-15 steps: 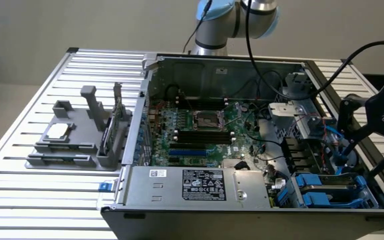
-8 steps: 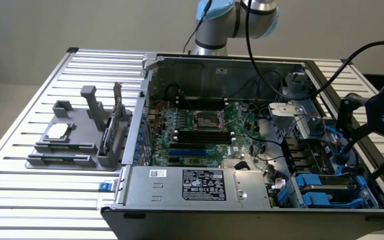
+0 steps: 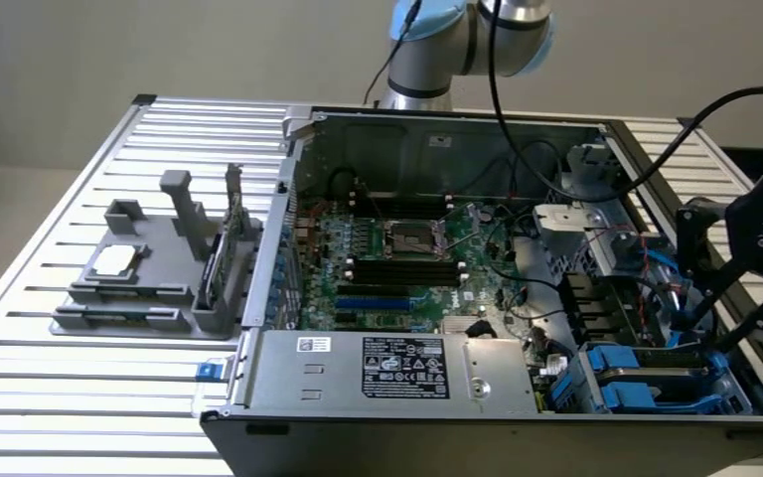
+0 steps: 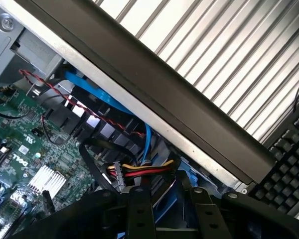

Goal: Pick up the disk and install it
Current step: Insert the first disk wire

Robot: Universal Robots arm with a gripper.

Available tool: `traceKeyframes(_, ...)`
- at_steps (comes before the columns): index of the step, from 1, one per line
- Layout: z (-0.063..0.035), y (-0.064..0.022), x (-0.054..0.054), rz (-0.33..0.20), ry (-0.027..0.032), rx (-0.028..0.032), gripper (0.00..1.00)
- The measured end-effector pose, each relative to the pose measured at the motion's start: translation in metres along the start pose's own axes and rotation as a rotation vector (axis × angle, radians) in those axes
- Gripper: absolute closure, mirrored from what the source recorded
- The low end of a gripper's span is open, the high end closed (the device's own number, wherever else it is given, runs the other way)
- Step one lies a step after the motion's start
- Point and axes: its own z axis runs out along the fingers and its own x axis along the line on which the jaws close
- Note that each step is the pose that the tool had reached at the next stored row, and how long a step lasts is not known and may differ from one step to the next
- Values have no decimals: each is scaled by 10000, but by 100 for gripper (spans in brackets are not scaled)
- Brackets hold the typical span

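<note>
- Power-supply box (image 3: 388, 370) sits nearest, along the front edge of the open computer case (image 3: 275, 248), with its label facing up.
- Just beside it, toward the exterior view's right, is the drive cage (image 3: 737, 383) in the case's near corner. The disk (image 3: 647, 380) lies down inside it, its blue carrier showing around a grey top.
- Gripper (image 3: 706, 338) hangs directly over that corner, low and close to the disk, and the wrist view looks past it onto blue plastic right beneath. Whether it has closed on the disk or stands clear of it, I cannot tell.
- On progress, my judgement is that the work is at the bay itself — the disk is there, not out on the table and not lifted high. Whether it is pushed fully home is hidden, so I would not call the install finished.
- Behind the cage, a blue cable (image 4: 104, 97) and a red-and-black twisted wire (image 4: 55, 92) run along the case wall, beside the green motherboard (image 3: 395, 258).
- Farther off, on the exterior view's left, a grey fixture (image 3: 156, 283) stands on the slatted table (image 3: 37, 397). It is close beside the case and has a small silver-white chip (image 3: 114, 261) resting on it.
- At the far side, the arm's base (image 3: 435, 50) rises behind the case.
</note>
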Motion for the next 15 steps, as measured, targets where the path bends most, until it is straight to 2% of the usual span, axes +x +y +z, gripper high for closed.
traceKeyframes(7,23,1,1,1170,73,75,66)
traceKeyframes(15,80,-50,-69,1595,101,94,66)
